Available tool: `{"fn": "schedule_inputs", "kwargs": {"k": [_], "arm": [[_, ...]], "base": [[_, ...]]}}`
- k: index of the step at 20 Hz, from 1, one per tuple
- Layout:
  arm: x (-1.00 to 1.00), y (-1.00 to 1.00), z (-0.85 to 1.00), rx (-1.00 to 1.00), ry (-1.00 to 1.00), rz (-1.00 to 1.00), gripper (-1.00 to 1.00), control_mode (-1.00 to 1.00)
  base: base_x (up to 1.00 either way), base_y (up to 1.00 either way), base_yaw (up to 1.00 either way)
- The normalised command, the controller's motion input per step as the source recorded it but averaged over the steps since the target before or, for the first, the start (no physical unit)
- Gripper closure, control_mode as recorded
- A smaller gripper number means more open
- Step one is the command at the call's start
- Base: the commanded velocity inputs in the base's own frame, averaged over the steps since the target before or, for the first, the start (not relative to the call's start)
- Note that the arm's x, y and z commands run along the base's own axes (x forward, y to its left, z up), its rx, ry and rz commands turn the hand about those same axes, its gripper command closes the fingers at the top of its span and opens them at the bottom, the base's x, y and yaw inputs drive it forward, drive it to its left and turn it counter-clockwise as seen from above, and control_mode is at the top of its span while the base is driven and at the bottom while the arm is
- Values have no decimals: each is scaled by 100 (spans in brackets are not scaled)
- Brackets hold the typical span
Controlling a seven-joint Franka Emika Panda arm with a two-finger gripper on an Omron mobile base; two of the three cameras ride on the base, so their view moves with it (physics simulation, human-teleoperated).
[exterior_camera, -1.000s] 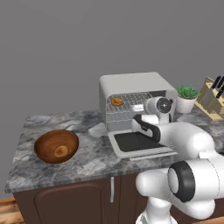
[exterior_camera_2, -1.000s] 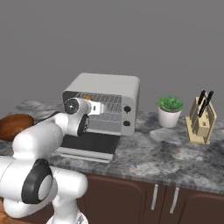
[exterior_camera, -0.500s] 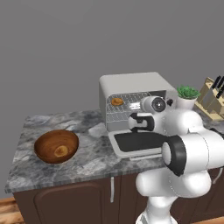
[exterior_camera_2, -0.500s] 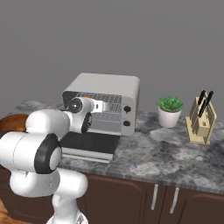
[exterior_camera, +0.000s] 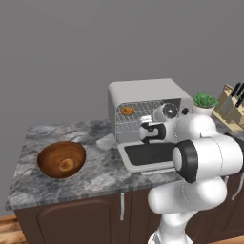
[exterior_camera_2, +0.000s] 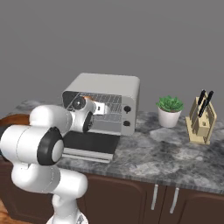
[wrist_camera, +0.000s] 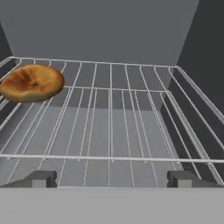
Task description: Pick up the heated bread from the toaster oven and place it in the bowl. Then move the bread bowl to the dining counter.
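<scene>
From my end, the toaster oven (exterior_camera: 145,102) sits on the grey counter (exterior_camera: 95,167) with its door dropped flat. The wooden bowl (exterior_camera: 61,159) is well off to its left. My gripper (wrist_camera: 109,178) is at the rack's front edge, fingers spread wide, nothing between them. The bread (wrist_camera: 31,82) is at the rack's far left.

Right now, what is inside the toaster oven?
Inside the toaster oven, a small golden-brown bread lies on the wire rack, toward its left side. The open gripper points in over the rack. Under the rack the bare grey oven floor can be seen.
</scene>
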Motion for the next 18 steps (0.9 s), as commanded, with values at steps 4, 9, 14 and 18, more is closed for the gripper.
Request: {"fn": "schedule_inputs", "kwargs": {"k": [4,9,14,18], "arm": [[0,0,-17,-2,22,0,-100,-100],[1,1,15,0,-3,0,-100,-100],[0,3,20,0,-14,0,-100,-100],[4,0,-6,0,-3,0,-100,-100]], "base": [[0,0,0],[0,0,0],[0,0,0],[0,0,0]]}}
